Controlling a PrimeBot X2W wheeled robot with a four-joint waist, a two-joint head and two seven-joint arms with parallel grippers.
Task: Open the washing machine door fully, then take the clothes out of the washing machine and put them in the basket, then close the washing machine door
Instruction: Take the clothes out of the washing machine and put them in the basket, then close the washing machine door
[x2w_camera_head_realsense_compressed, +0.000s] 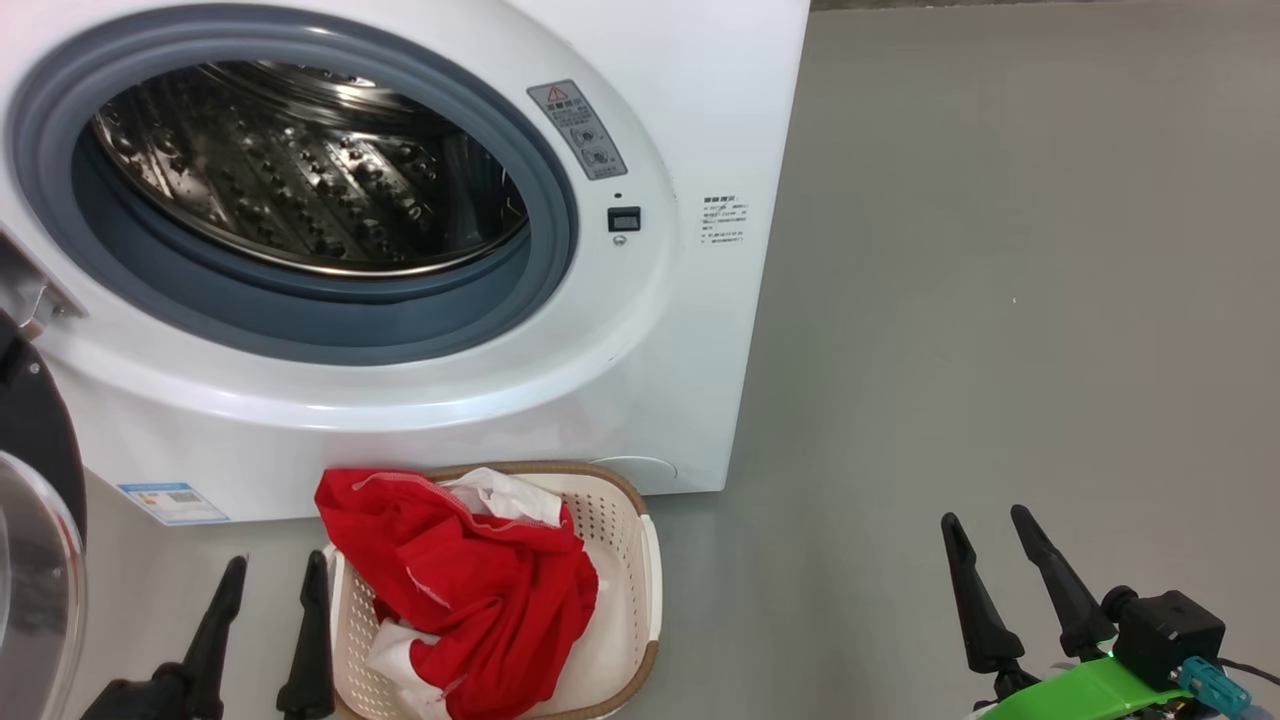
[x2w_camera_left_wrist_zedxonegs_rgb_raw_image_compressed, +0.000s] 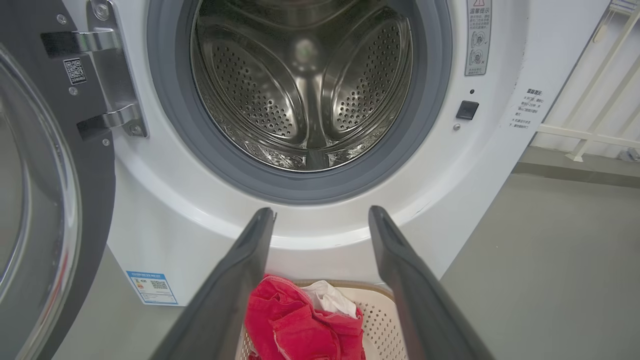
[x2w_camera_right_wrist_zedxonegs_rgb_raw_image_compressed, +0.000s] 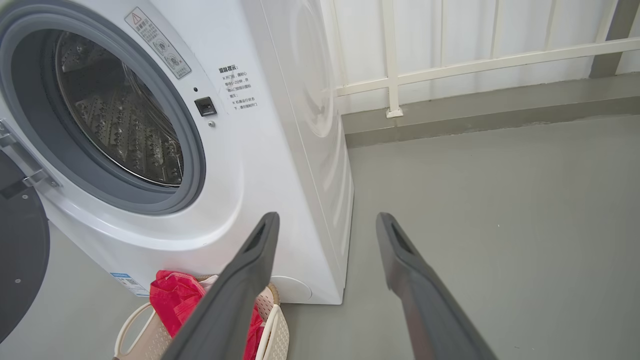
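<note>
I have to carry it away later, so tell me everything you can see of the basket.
The basket is small and rectangular with rounded corners. It is cream-white plastic with rows of small holes, a brown woven-look rim and looped side handles. It stands upright on the grey floor, close before the washing machine, under its open drum. Red and white clothes lie heaped inside, hiding its far-left corner; the right inside wall is bare.

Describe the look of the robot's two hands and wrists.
The left hand and right hand each have two long, dark, tapering fingers. Behind the right one sit a bright green bracket, a black boxy module and a teal plug with a dark cable.
</note>
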